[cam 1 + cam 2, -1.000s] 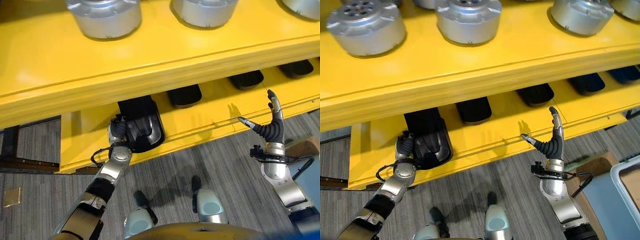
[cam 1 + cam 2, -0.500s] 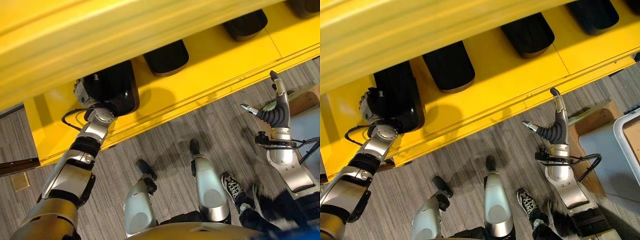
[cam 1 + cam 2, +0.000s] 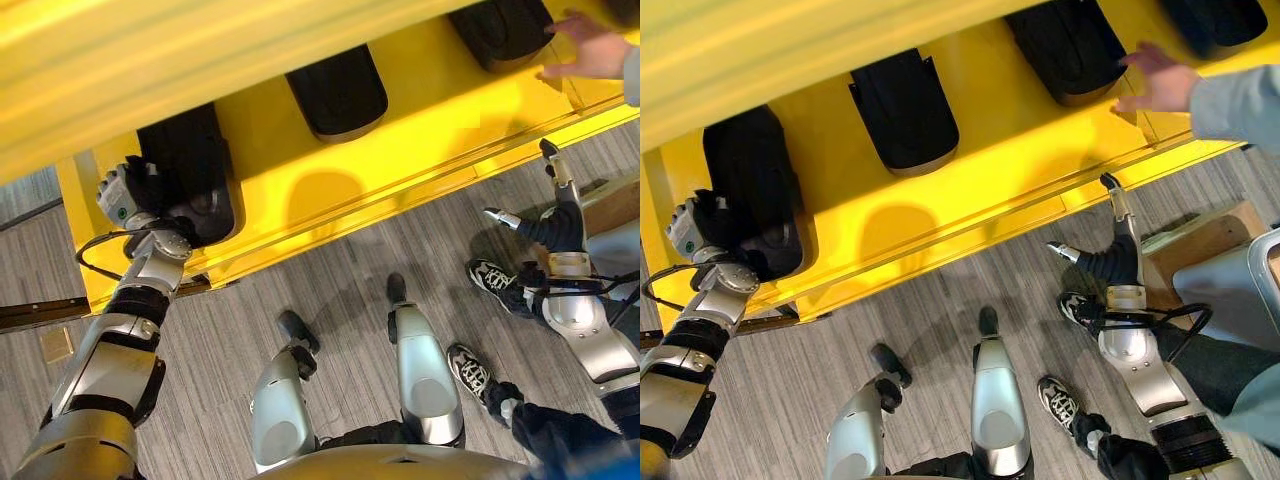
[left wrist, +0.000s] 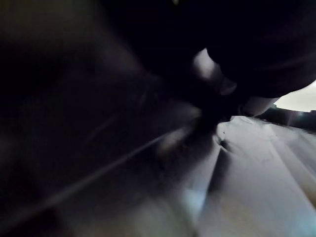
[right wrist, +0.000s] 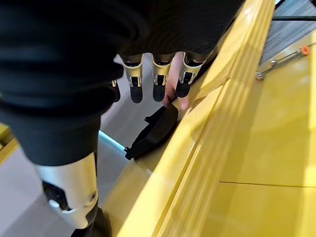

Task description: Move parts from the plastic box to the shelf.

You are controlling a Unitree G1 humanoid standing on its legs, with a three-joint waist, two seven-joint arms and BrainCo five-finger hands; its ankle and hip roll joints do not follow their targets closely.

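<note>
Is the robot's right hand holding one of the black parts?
No, the right hand hangs over the floor in front of the yellow shelf with straight fingers and nothing in it.

shelf [image 3: 970, 190]: bare yellow between black parts [image 3: 902, 110] | person's hand [image 3: 1155, 80] reaches in

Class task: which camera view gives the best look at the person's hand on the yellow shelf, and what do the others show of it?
The right eye view: the person's hand shows whole over the yellow shelf beside a black part, with some of the sleeve. The left eye view cuts the sleeve almost wholly off at the edge. The right wrist view shows fingertips behind the right hand.
</note>
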